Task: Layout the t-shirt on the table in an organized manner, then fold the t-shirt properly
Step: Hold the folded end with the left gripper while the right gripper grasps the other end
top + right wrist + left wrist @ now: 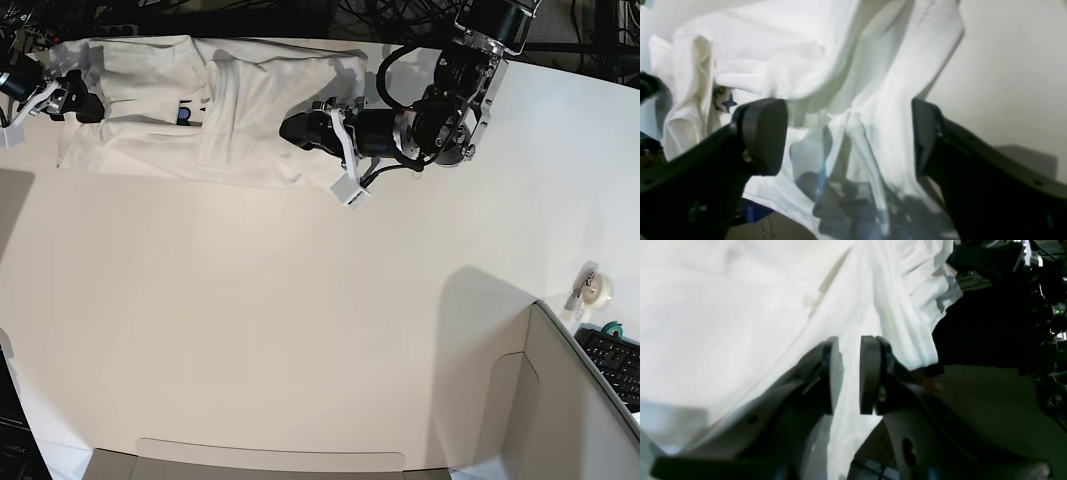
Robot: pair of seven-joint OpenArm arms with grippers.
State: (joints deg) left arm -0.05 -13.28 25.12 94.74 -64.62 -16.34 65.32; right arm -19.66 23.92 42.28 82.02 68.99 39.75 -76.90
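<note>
Two grippers [848, 373] [850, 133] over t-shirt [200, 110]

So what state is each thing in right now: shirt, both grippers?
t-shirt: on the table, stretched in a long rumpled band, not flat, not folded neatly.
left gripper: jaws narrowly apart, cloth between them; a firm pinch can't be confirmed.
right gripper: wide open over bunched cloth, holding nothing.

Grey box wall [585, 400] at the corner, keyboard [618, 362] behind
</note>
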